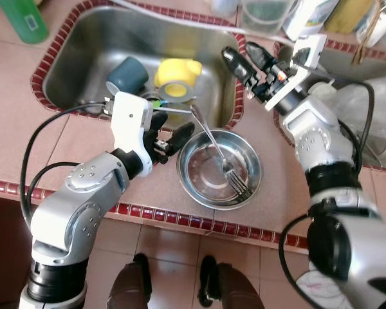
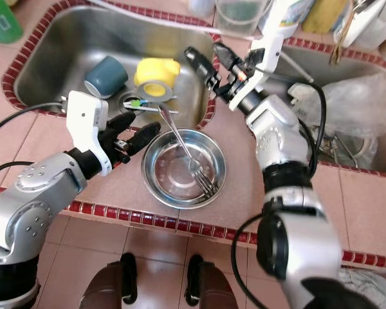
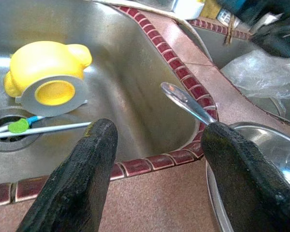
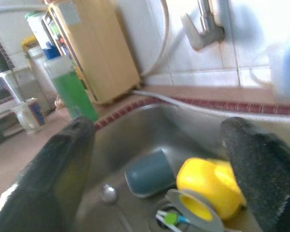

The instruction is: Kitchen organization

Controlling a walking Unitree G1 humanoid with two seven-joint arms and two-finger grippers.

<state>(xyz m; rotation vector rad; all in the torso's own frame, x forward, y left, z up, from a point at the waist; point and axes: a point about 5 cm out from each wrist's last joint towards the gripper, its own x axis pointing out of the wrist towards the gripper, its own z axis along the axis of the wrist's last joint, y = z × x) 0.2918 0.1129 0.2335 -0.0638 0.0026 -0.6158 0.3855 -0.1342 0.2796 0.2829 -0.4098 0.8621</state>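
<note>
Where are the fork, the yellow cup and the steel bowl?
fork [image 1: 234, 177], left eye view, its tines.
yellow cup [image 1: 177, 75], left eye view, its side.
steel bowl [image 1: 194, 178], left eye view, its rim.

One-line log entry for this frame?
left claw: open beside steel bowl | fork: in bowl | right claw: open over sink | yellow cup: in sink

You lose the green bottle [image 1: 22, 19] at the head view's top edge, cap out of frame. The crumpled clear plastic [image 1: 367, 122] in the second basin hides whatever lies under it. Your left arm covers the sink's [image 1: 83, 38] near rim. The tap [image 4: 203, 26] is cut off above, and the right edge blurs.
</note>
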